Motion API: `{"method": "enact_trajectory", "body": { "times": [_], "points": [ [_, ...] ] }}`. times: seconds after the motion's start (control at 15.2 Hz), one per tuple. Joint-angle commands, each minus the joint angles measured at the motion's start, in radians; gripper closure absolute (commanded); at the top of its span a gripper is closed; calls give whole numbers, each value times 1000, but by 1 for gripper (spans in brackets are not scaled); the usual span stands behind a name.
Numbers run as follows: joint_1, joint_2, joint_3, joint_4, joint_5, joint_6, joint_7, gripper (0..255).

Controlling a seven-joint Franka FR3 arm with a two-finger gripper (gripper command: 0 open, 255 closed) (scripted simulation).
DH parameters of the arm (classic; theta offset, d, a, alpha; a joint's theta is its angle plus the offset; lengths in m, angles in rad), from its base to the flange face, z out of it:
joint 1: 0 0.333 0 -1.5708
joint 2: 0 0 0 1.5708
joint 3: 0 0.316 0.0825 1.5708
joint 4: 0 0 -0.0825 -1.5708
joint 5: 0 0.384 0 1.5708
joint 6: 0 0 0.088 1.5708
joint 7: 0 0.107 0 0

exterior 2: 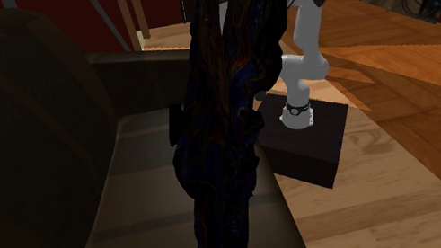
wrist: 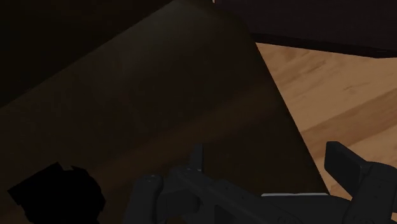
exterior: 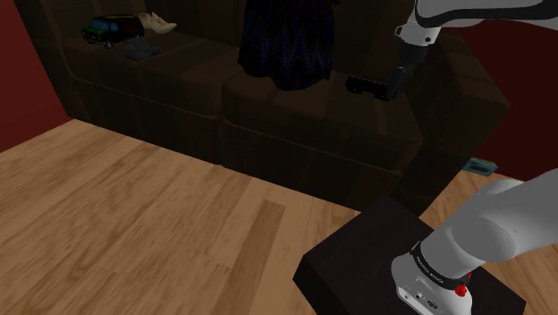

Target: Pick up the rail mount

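Gripper (exterior: 400, 82) is hanging just beside rail mount (exterior: 366, 87), on shoulder view's right, over sofa (exterior: 179, 98) | claw opening: cannot tell | is risking knocking mount aside before closing

— Entry: type of place?
— Home, living room.
— Items in evidence?
— One long dark brown sofa (exterior: 179, 89), cushioned. One plank wood floor (exterior: 134, 206). One dark red wall (exterior: 22, 80). One dark patterned cloth (exterior: 291, 40), upright on the sofa seat. One toy car (exterior: 112, 29), on a seat.
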Motion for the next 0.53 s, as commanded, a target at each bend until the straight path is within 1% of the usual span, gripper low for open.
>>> {"method": "enact_trajectory", "body": {
  "times": [0.0, 0.2, 0.46],
  "points": [
    [2, 67, -34, 61, 4, 16, -71, 0],
    [3, 174, -81, 151, 26, 44, -172, 0],
    [-5, 330, -132, 293, 80, 66, -312, 0]
  ]
}}
